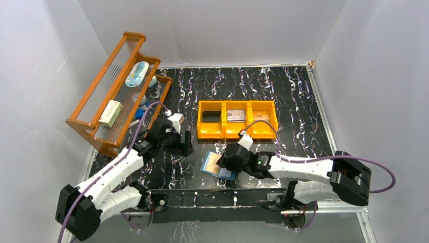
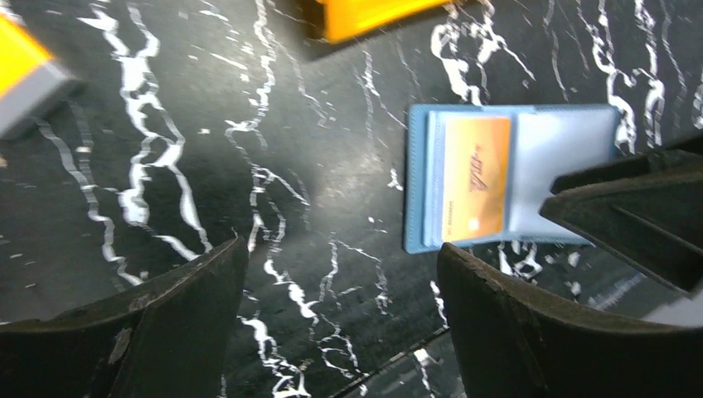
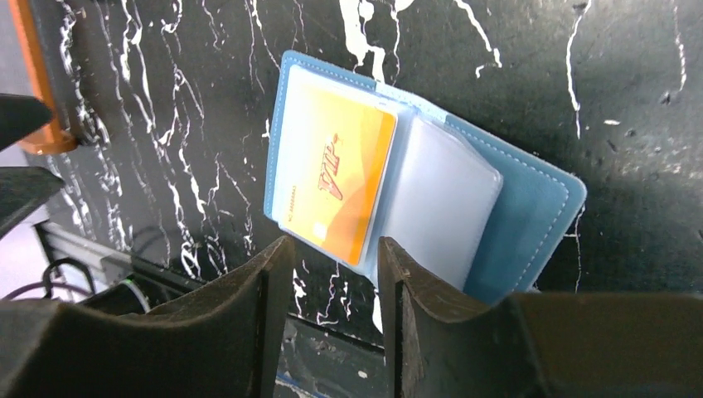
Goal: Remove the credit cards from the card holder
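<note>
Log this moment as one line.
card holder: open on table | orange card: in clear sleeve | right pincer: part-open at card's edge | left pincer: open, empty, beside holder

The card holder (image 3: 530,207) looks like matt, stitched blue leatherette with glossy clear plastic sleeves over a shiny orange plastic card (image 3: 336,178), the desk (image 3: 166,124) is smooth black veined white, perhaps printed film, and the jaws at six o'clock are matt, scuffed black plastic.
</note>
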`<state>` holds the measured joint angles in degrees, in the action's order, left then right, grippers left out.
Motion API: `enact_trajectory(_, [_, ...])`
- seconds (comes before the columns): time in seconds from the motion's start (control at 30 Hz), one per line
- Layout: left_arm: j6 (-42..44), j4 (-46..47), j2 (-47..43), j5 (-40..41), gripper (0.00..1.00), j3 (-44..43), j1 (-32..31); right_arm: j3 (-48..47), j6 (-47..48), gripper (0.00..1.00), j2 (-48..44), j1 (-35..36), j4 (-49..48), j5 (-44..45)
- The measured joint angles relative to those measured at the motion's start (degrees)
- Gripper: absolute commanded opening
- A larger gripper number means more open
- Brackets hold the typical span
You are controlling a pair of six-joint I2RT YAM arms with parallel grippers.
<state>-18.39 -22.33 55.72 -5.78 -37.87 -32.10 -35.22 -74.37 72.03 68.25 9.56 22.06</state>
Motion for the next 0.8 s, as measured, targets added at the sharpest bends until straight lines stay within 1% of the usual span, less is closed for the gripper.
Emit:
enact_trajectory(0.07, [-1.3, 0.5, 1.6, -3.8, 0.73, 0.0, 0.0, 2.4, -0.7, 0.47, -1.7, -0.1, -2.3, -1.0])
enact_trajectory(0.17, [-4.0, 2.6, 3.1, -9.9, 0.68, 0.0, 0.0, 5.0, -1.7, 0.46, -2.9, -0.5, -5.1, -3.1])
enact_trajectory(0.23, [-5.7, 4.4, 3.7, -13.5, 0.65, 0.1, 0.0, 6.2, -2.2, 0.45, -2.9, -1.1, -7.0, -4.8])
enact_trajectory(0.37, [-8.4, 7.0, 5.1, -18.9, 0.55, 0.5, 0.0, 6.9, -3.5, 0.44, -2.7, -2.8, -9.9, -7.7])
enact_trajectory(0.43, [-9.2, 7.6, 6.0, -20.5, 0.49, 0.5, -0.2, 6.6, -3.8, 0.44, -2.3, -3.3, -10.8, -8.2])
enact_trajectory(0.47, [-9.6, 7.9, 6.5, -21.2, 0.48, 0.5, -0.4, 6.3, -4.0, 0.41, -1.8, -3.4, -10.9, -8.2])
enact_trajectory(0.67, [-11.3, 9.2, 10.5, -23.0, 0.45, 0.5, -2.3, 5.6, -5.2, 0.40, 2.0, -6.1, -11.5, -10.6])
enact_trajectory(0.8, [-11.7, 9.8, 13.4, -22.8, 0.44, 0.4, -5.1, 5.8, -5.9, 0.40, 3.1, -7.1, -11.7, -11.4])
